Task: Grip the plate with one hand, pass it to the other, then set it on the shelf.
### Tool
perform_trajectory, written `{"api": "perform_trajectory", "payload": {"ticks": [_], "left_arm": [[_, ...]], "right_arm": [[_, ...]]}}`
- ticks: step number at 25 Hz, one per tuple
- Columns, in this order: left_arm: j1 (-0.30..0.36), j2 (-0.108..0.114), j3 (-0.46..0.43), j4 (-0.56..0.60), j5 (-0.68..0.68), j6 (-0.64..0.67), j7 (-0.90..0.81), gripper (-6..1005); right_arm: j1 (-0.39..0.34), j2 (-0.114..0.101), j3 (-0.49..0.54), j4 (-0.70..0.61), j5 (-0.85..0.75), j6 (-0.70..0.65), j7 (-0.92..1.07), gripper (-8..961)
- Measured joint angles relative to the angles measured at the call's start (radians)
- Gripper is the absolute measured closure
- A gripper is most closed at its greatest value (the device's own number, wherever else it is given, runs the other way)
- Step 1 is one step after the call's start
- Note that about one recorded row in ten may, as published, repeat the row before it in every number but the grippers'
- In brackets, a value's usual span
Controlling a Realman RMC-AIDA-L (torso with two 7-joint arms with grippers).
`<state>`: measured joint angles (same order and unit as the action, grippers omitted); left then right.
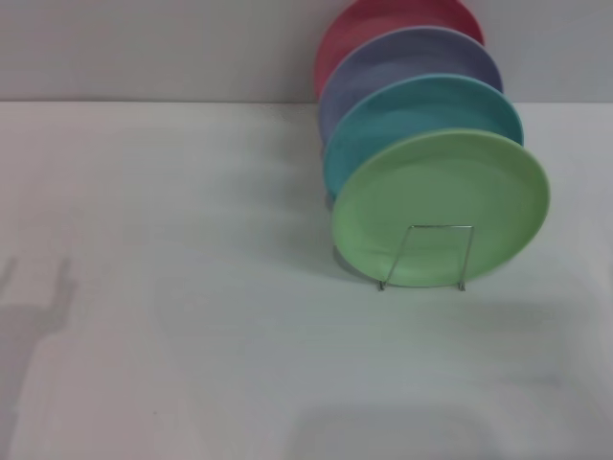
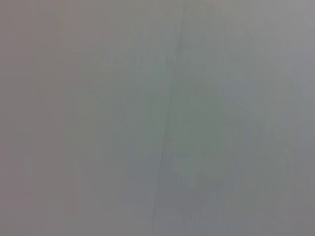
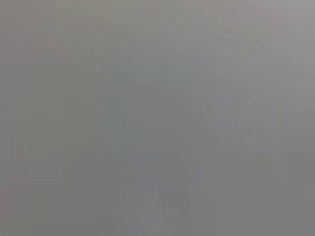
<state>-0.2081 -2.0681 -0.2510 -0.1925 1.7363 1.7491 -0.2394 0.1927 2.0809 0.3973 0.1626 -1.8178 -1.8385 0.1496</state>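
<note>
Nothing is working on the left half of the counter; only faint grey shadows are lying across it near the left edge and along the near edge. The left gripper is partly open, but neither arm itself is showing in the head view, and both wrist views are giving only a plain grey surface, so I cannot tell whether the right gripper is open or closed, nor how either arm is posed.

Moving right, the shelf is standing on the counter right of centre, its thin wire loop rising in front of the light green plate. The plate is sitting on edge in the frontmost slot, leaning back slightly, its face turned toward the robot and its lower rim down behind the wire loop. That placement makes sense: the upright loops are keeping each plate on its rim so it is not rolling or falling flat.

Behind it, three more plates are standing in a row going back toward the wall: the turquoise plate just behind, then the lavender plate, then the pink plate farthest back, each overlapped by the one in front.

Judging from this, the green plate is already resting in the shelf, so the task appears complete or nearly so.
</note>
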Motion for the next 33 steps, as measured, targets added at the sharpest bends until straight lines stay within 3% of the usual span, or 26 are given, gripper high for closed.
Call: {"api": "perform_trajectory", "payload": {"ticks": [5,11,22,33], "left_arm": [[-0.013,0.000,-0.020,0.000,-0.003,-0.004,0.046,322],[-0.032,0.000,-0.072,0.002,-0.004,-0.041,0.054,322],[-0.090,-0.002,-0.105,0.009,-0.006,-0.099,0.055,322],[-0.141,0.001,-0.156,0.011,-0.002,-0.188,0.050,322]], "right_arm": [[0.072,-0.002,0.000,-0.105,0.115,0.045,0.135,555],[0.147,-0.006,0.000,-0.177,0.215,0.145,0.192,387],[0.231,-0.026,0.000,-0.218,0.275,0.256,0.217,387],[0.254,-0.016,0.021,-0.223,0.318,0.318,0.212,387]]}}
